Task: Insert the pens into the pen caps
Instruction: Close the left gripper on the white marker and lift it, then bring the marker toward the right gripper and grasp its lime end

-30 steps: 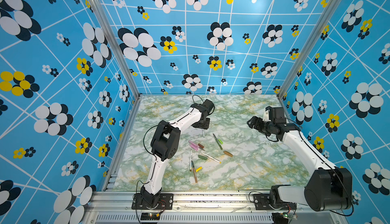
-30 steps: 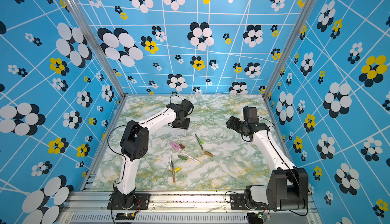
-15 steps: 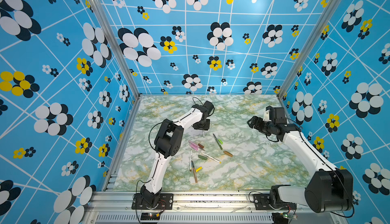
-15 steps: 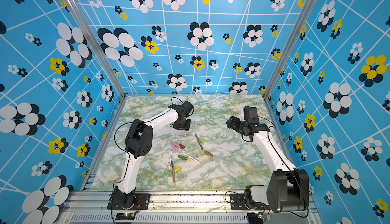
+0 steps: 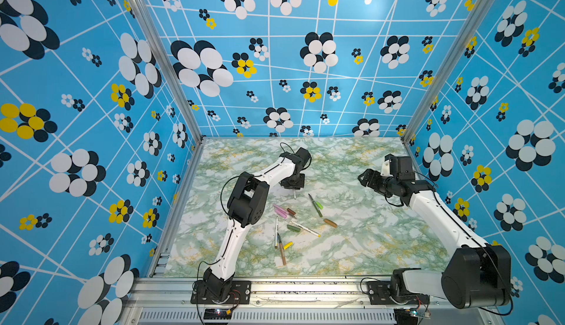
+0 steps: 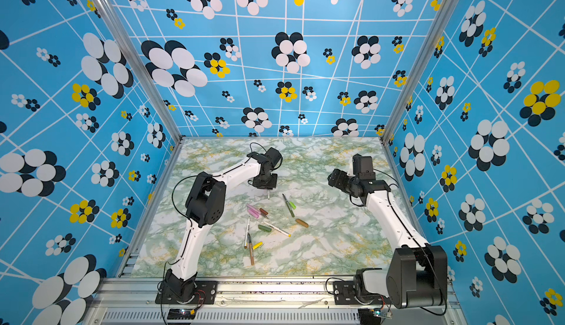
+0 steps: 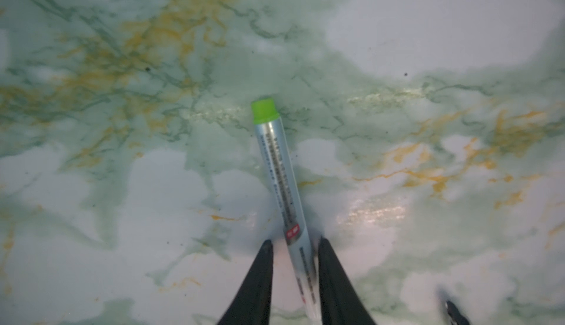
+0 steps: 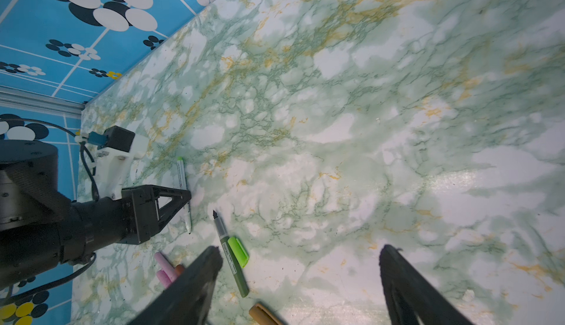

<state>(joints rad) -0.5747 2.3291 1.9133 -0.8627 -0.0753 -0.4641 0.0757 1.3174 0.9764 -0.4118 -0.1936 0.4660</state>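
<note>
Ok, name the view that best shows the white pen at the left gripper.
The left wrist view: the white pen fills the middle, green end and barrel clear, between the fingertips of the left gripper. The right wrist view shows it small. In both top views a sliver shows.

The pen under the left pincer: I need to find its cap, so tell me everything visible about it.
The pen has a white barrel with printed lines, a red label, a light green end plug and a bare pointed tip. It lies flat on the marbled table. The left pincer straddles its tip half; it sits nearer one finger, contact unclear.
</note>
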